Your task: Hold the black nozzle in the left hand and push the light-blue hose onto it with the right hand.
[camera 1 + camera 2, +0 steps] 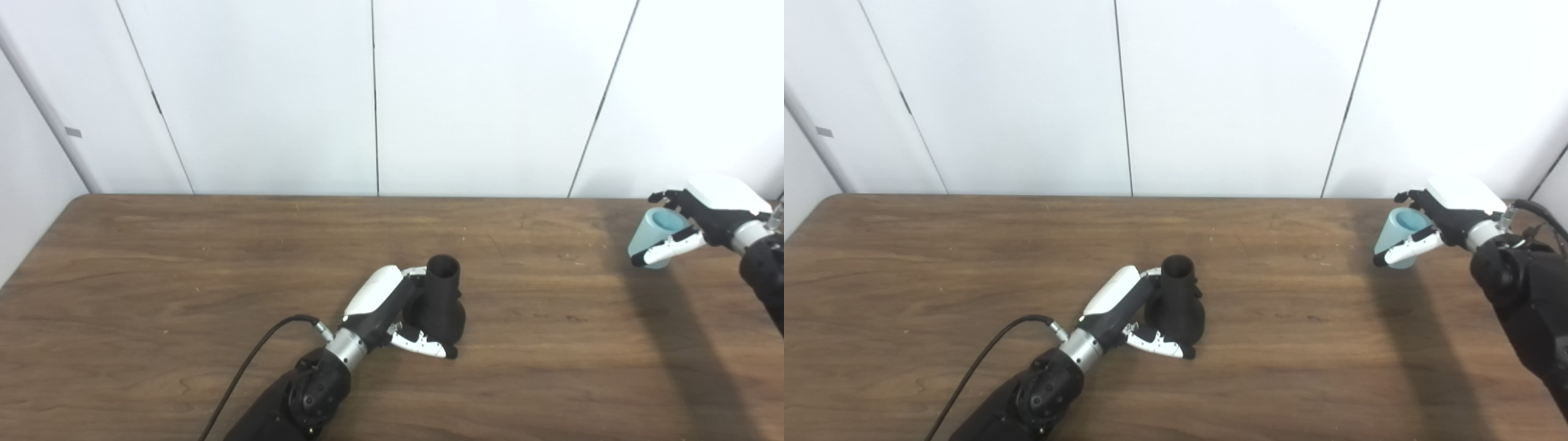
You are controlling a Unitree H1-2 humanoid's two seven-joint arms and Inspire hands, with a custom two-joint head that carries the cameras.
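Near table centre, left hand [392, 306] is wrapping fingers round black nozzle [442, 300], standing w/ opening up. Far right, right hand [1442, 223] is clamping fingers on light-blue hose [1396, 236], well apart from nozzle. Risk: hose coming in tilted, missing opening & tipping nozzle.

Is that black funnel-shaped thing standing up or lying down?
Standing upright. The black plastic nozzle rests its wide base on the wooden table, narrow open mouth pointing up, left hand wrapped around it.
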